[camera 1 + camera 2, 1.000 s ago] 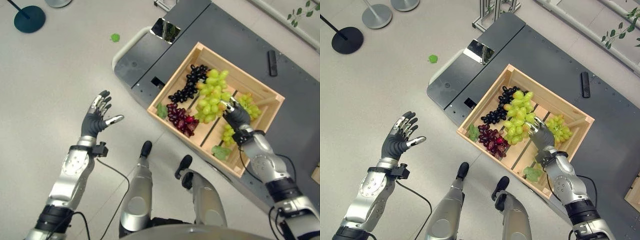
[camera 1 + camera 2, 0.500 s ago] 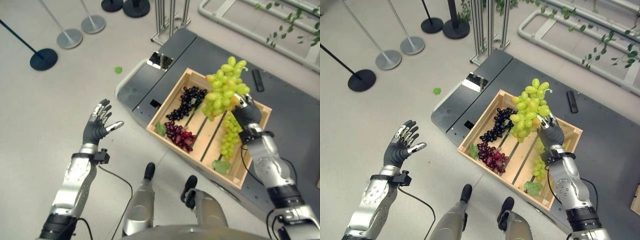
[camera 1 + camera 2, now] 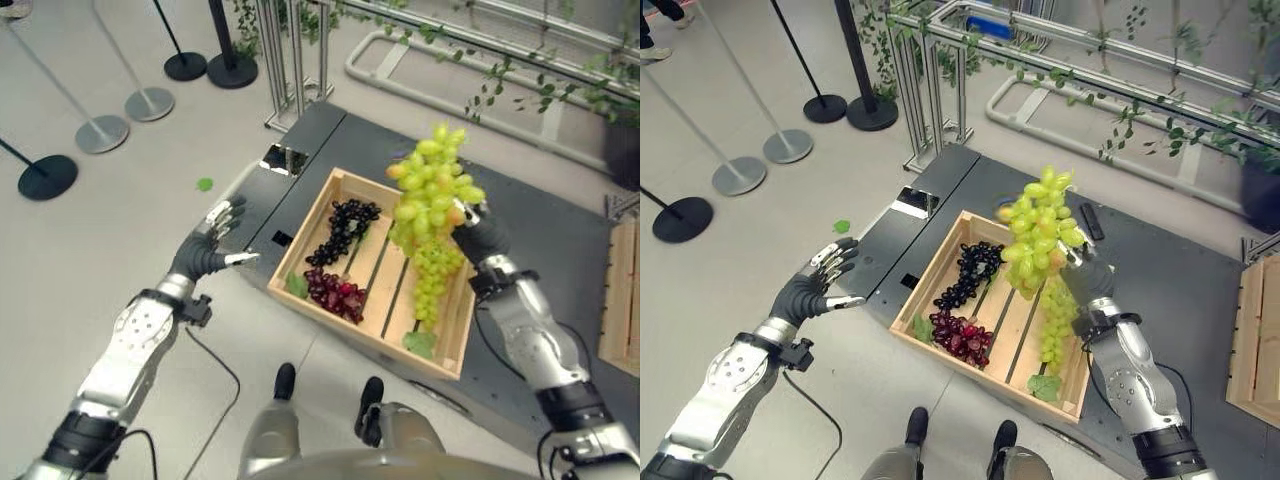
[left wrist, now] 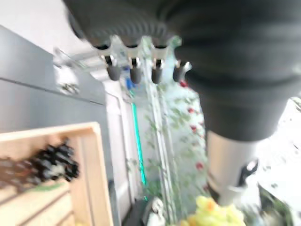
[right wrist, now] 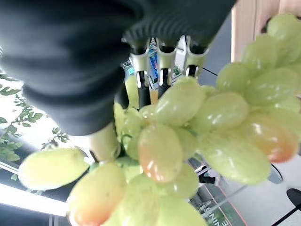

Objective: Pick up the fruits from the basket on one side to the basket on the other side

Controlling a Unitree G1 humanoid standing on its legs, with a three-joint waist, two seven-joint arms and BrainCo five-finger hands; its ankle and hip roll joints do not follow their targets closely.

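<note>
A wooden crate (image 3: 350, 330) stands on a dark grey platform (image 3: 560, 230). In it lie a black grape bunch (image 3: 340, 225), a red grape bunch (image 3: 335, 292) and a green grape bunch (image 3: 430, 285). My right hand (image 3: 482, 237) is shut on another big green grape bunch (image 3: 430, 190) and holds it up over the crate's right part. The right wrist view shows these grapes (image 5: 188, 122) close against its fingers (image 5: 162, 70). My left hand (image 3: 205, 255) is open with fingers spread, over the floor by the platform's left edge, holding nothing.
A second wooden crate (image 3: 620, 290) sits at the right edge. A black remote (image 3: 1090, 222) lies on the platform behind the crate. Stanchion bases (image 3: 100, 133) stand on the floor at the left, a metal rail with vines (image 3: 1060, 60) behind. A green leaf (image 3: 204, 184) lies on the floor.
My right hand has lifted the big green bunch out of the crate and holds it higher. The camera has tilted up, so the whole scene has shifted. The left hand stays open.
</note>
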